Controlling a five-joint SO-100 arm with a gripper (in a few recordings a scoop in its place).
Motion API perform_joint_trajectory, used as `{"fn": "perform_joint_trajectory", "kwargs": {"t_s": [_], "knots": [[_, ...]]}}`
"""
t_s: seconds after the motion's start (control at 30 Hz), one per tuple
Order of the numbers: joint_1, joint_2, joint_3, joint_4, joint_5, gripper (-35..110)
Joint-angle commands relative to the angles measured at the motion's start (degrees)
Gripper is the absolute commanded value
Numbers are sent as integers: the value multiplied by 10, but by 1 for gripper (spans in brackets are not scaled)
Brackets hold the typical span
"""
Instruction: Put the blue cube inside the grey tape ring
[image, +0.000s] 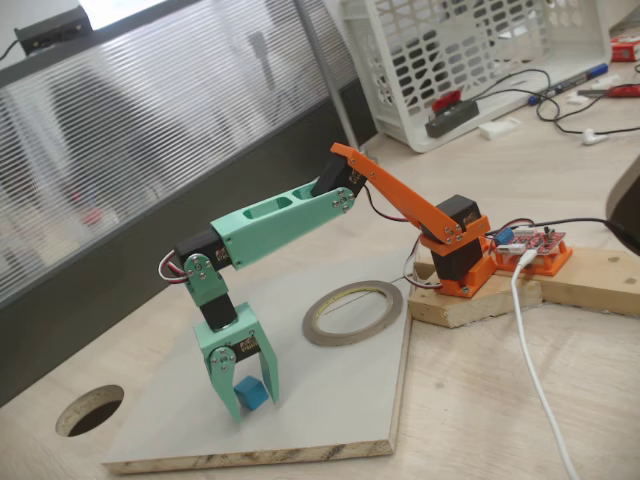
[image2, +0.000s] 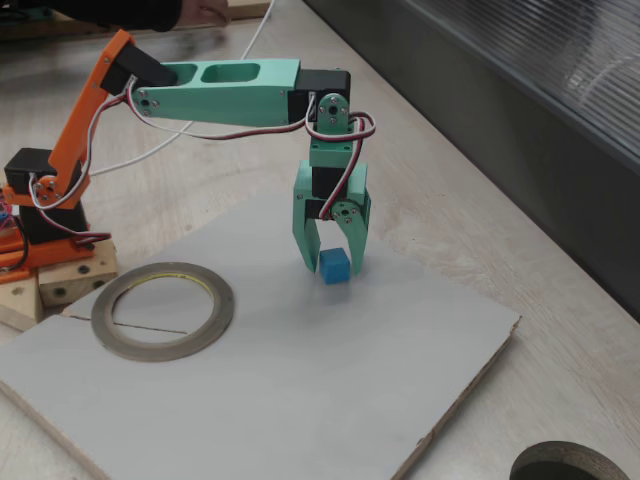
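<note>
Blue cube and grey tape ring are both lying on the pale grey board, which is itself resting on the light wooden tabletop. That tabletop is carrying the largest things: the board in the middle and the arm's wooden mounting blocks at the board's far corner. One round hole is showing in the tabletop just off the board's edge. From the orange base, the arm is reaching out with an orange link and then a mint-green link, bending down at the wrist. In both fixed views the ring is lying flat near the base, well apart from the cube, its opening showing bare board. The green gripper is pointing straight down over the board, its fingers standing on either side of the cube with the tips at or near the board. Its jaws are still closing, wider apart than the cube; they are not pressing it yet. The cube is sitting on the board between them.
</note>
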Motion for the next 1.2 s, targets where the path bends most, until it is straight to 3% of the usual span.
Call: {"fn": "perform_joint_trajectory", "kwargs": {"t_s": [0.0,0.3,0.63,0.93,1.17], "knots": [[-3,15,-11,-3,9,30],[-3,9,-11,-3,9,29],[-3,9,-11,-4,9,10],[-3,23,-12,-2,8,9],[-4,202,-6,5,6,8]]}}
